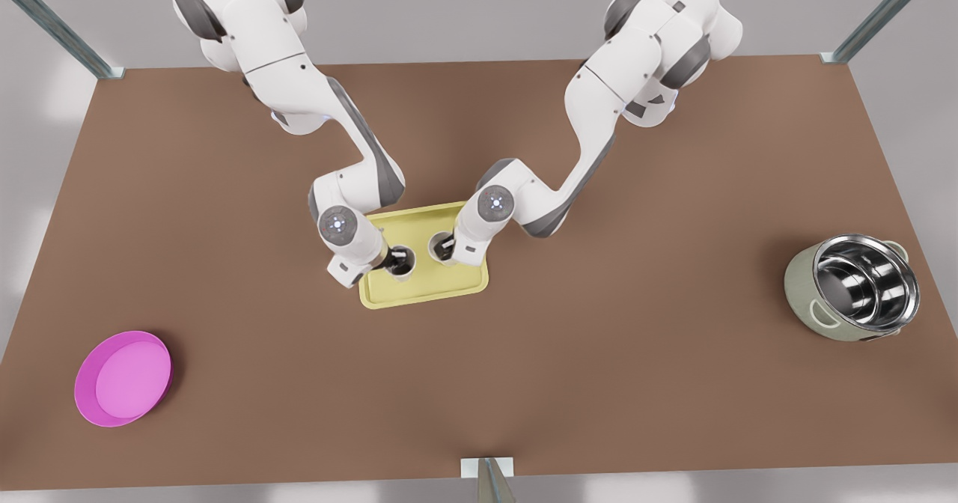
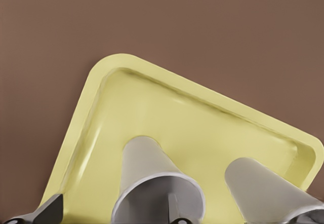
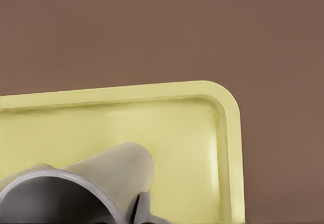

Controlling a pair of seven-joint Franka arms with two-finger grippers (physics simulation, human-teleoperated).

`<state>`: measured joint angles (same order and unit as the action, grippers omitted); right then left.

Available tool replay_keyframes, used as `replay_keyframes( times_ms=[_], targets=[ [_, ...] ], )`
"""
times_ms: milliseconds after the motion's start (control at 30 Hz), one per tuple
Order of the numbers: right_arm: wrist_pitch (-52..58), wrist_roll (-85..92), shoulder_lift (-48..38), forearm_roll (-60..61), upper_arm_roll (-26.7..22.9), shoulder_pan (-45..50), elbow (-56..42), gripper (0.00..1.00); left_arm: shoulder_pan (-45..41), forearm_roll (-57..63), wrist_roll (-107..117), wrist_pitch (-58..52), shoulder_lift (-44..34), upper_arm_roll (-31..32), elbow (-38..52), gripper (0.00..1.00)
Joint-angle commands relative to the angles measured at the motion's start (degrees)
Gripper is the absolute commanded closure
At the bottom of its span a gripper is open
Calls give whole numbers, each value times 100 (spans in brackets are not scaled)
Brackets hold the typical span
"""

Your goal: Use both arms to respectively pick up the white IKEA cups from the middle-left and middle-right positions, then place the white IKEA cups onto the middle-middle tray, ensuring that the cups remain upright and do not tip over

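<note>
Brown tabletop [image 1: 599, 383] carries a yellow tray [image 1: 419, 293] just beneath both grippers. The tray holds two white cups, both upright with their bases on its floor and a small gap between them. Cup A [image 1: 440, 248] sits at the left gripper [image 1: 447, 249], which reaches in on the front view's right. In the left wrist view, one dark finger [image 2: 46, 212] stands clear outside the wall of cup A [image 2: 152, 183] and the other lies within the rim, so the fingers are spread and not clamping. Cup B [image 2: 263, 193] stands just beside that gripper. Cup B [image 1: 403, 261] sits at the right gripper [image 1: 392, 260], on the front view's left. In the right wrist view, one finger [image 3: 144, 208] lies against the outer wall of cup B [image 3: 109, 176]; its partner is hidden, so whether this gripper grips cannot be told. Beyond each gripper the tray floor is bare up to the rim [image 3: 230, 148]. Well apart from the grippers lie a pink dish [image 1: 123, 378] and a steel-lined pot [image 1: 853, 286], neither of them near the tray.
</note>
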<state>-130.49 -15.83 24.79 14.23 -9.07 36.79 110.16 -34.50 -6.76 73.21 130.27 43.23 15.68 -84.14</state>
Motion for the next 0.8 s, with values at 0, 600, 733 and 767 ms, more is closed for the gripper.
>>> replay_keyframes(
  times_ms=[0, 600, 733, 767],
  targets=[
    [-169, -1608, 79, 80, 1, 56, 23, 79, 40, 26, 1169, -432, -51, 76, -24, 0],
    [-363, -1494, -35, 98, -16, 109, 278, 0, 2931, 1247, -6838, -5345, -2978, -671, 653, 0],
    [-354, -1502, -211, 98, -16, 109, 305, 0, 2949, 1098, -6838, -5310, -2917, -671, 662, 0],
    [-354, -1502, -246, 98, -16, 109, 313, 0, 2966, 1098, -6838, -5310, -2908, -671, 662, 0]
  ],
)
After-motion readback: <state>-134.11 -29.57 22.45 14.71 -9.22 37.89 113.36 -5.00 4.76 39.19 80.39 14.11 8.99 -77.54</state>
